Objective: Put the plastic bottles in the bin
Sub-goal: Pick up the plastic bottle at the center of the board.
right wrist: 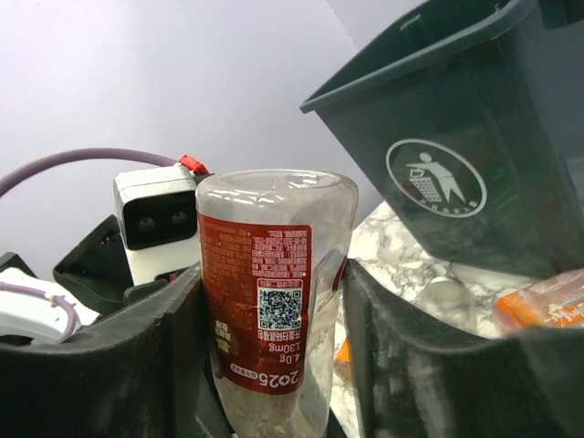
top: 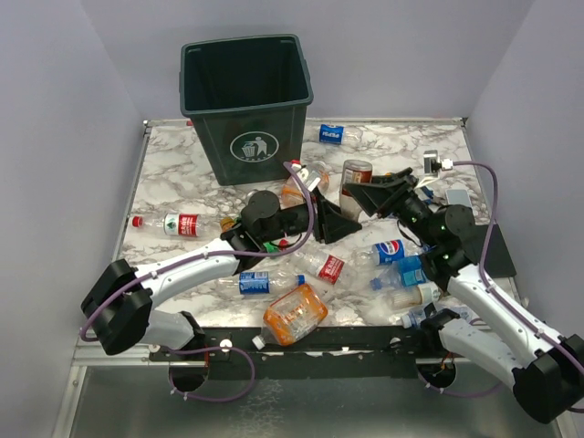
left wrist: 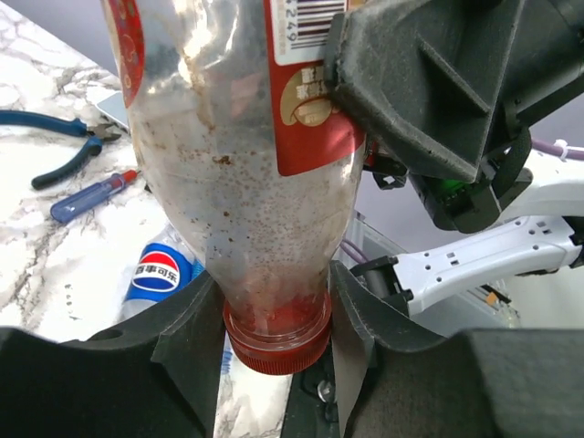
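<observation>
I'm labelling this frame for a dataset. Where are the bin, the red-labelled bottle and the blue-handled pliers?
bin (top: 224, 128): top view, front wall.
red-labelled bottle (right wrist: 260, 310): right wrist view, its label.
blue-handled pliers (left wrist: 66, 161): left wrist view, lower handle.

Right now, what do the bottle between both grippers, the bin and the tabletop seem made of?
Bottle: likely thin clear plastic, glossy, see-through with brownish specks inside.
Bin: dark green moulded plastic, dull sheen, white symbol printed on it.
Tabletop: marble-patterned, grey veins on white; stone or printed laminate, cannot tell.
</observation>
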